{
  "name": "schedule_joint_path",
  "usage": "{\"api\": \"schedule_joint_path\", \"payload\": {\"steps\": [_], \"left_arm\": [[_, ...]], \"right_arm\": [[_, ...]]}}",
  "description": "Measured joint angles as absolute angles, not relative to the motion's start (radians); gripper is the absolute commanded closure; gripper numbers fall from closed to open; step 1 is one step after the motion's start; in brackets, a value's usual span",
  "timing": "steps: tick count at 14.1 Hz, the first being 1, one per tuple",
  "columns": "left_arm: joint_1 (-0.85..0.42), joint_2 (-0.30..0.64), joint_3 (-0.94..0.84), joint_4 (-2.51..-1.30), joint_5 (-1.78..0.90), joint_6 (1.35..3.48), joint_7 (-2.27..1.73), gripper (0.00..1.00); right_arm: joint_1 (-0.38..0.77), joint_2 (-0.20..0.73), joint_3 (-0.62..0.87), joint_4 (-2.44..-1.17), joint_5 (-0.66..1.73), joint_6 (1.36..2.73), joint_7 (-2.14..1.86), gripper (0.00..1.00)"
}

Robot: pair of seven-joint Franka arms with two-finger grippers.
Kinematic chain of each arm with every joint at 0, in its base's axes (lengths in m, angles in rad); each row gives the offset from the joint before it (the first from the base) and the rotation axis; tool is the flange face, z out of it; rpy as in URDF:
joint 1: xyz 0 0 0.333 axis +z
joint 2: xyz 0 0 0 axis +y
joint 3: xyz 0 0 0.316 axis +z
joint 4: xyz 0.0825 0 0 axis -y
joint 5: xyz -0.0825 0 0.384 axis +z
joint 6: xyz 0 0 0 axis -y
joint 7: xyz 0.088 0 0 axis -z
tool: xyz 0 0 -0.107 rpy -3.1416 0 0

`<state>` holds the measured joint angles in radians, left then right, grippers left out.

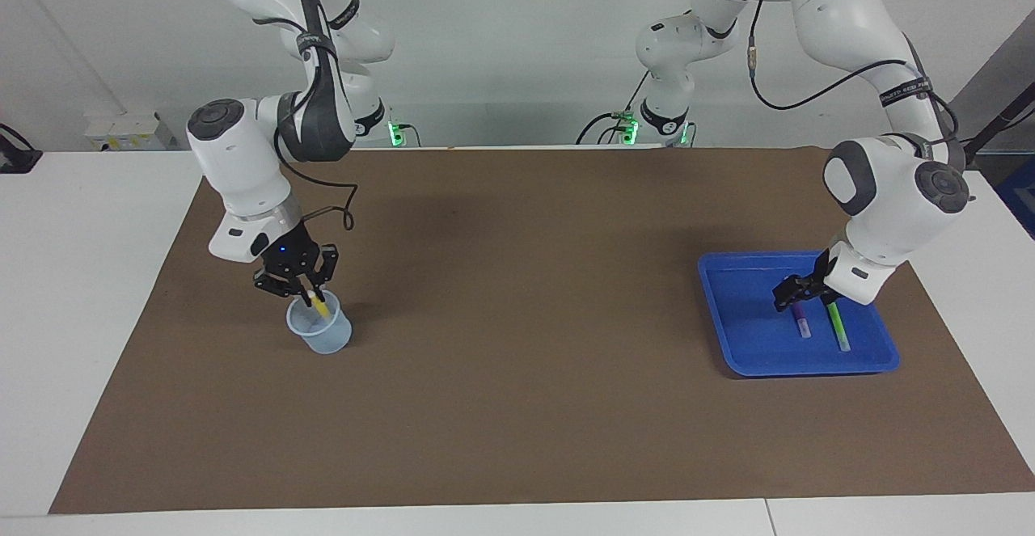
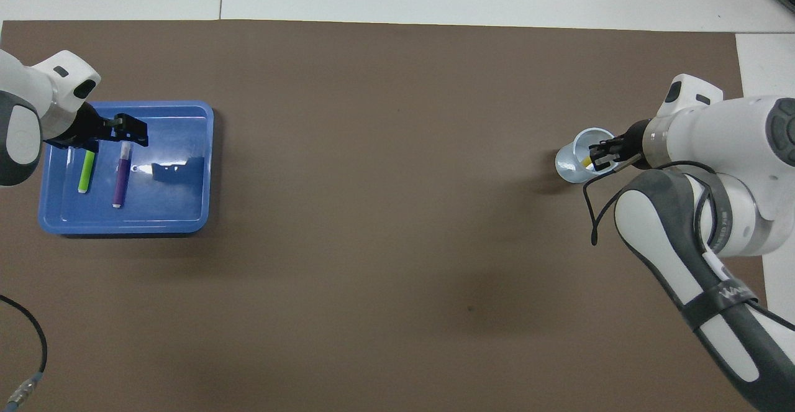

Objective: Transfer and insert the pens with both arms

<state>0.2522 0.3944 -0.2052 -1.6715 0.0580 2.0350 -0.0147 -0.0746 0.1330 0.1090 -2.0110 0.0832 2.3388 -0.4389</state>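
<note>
1. Under the right end effector [image 1: 306, 297] stands one pale translucent cup [image 1: 320, 331], at the right arm's end of the worktop [image 1: 517, 407]; the fingertips are clenched on one yellow pen [image 1: 318, 306], which slants down into the cup's mouth.
2. Below the left end effector [image 1: 787, 297] lies one blue tray [image 1: 744, 334], at the left arm's end of the worktop, and two pens lie flat in it side by side: one purple pen [image 1: 800, 322] and one green pen [image 1: 837, 329].
3. That makes three pens in all, one cup, one tray, two arms and one brown mat [image 1: 525, 277] covering most of the worktop.
4. The left end effector hangs low with its fingers spread wide and nothing between them, directly over the end of the purple pen that lies farther from the robots; whether a fingertip touches the pen I cannot tell.
5. In the facing view the other end of the purple pen is covered by the black fingers, so only its pale-tipped half shows; the green pen lies just beside the end effector, apart from it.
6. Most of the yellow pen is hard to make out: in the overhead view only a small yellow speck shows between the right end effector's fingers and the cup rim, and the pen's lower end is blurred through the cup wall.
7. Both arms are cut off by the picture edges.
</note>
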Motion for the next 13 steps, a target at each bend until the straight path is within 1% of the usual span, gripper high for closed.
{"api": "schedule_joint_path", "payload": {"steps": [5,6,8,9,13], "left_arm": [[0.288,0.432,-0.204,-1.67,0.106,2.05,0.083,0.02],[0.297,0.439,-0.204,-1.668,0.107,2.053,0.103,0.03],[0.307,0.454,-0.204,-1.66,0.109,2.069,0.139,0.04],[0.313,0.462,-0.204,-1.656,0.109,2.077,0.155,0.05],[0.32,0.477,-0.211,-1.655,0.109,2.083,0.17,0.16]], "right_arm": [[-0.078,0.133,0.109,-2.057,0.091,2.411,-0.439,1.0],[-0.079,0.133,0.109,-2.061,0.091,2.412,-0.439,0.82],[-0.08,0.133,0.109,-2.063,0.091,2.413,-0.439,0.0],[-0.08,0.133,0.109,-2.064,0.091,2.413,-0.439,0.0],[-0.081,0.133,0.109,-2.065,0.092,2.413,-0.439,0.0]]}}
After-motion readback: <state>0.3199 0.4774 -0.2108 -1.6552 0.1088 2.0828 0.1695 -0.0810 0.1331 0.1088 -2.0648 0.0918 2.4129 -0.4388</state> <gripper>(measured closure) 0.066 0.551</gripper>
